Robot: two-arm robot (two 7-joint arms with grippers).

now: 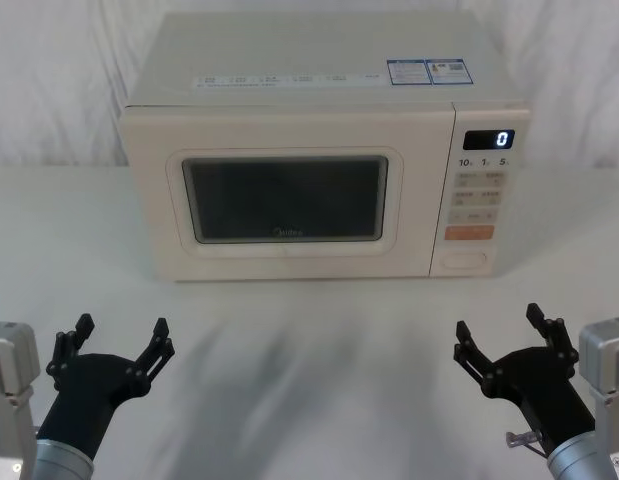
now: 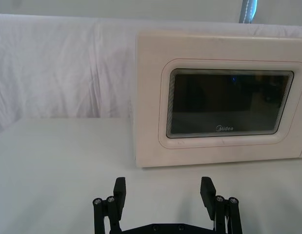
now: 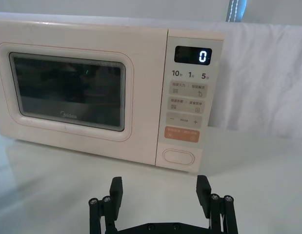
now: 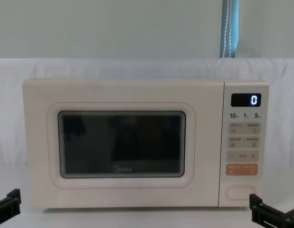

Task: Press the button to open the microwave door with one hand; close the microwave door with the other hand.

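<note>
Head view: microwave door [image 1: 286,200] shut, centre frame; the button [image 1: 464,260] sits at the lower right of the control panel [image 1: 481,195], under the orange key [image 1: 470,233]. Right gripper [image 1: 504,339] lower right, left gripper [image 1: 122,338] lower left, both spread wide, empty, hovering over the white table [image 1: 309,350], well short of the microwave. Step in hand, I'd say: press to open. The right gripper is the nearer one. Better to bring its fingers together first and push square on the pill, missing the orange key just above.

Left wrist view: left gripper [image 2: 163,191] at bottom centre, fingers [image 2: 120,190] apart, nothing between. Door [image 2: 221,100] fills the right half, hinge-side edge nearest. Keep this arm clear of the door swing.

Right wrist view: right gripper [image 3: 159,189] bottom centre, spread, holding nothing. Button [image 3: 178,157] is just above it in frame, roughly on line; display [image 3: 192,55] reads 0.

Chest view: button [image 4: 241,192] lower right, door [image 4: 122,145] centre, flush and closed. Gripper tips poke in at the lower left [image 4: 8,202] and lower right [image 4: 270,214], touching nothing.
</note>
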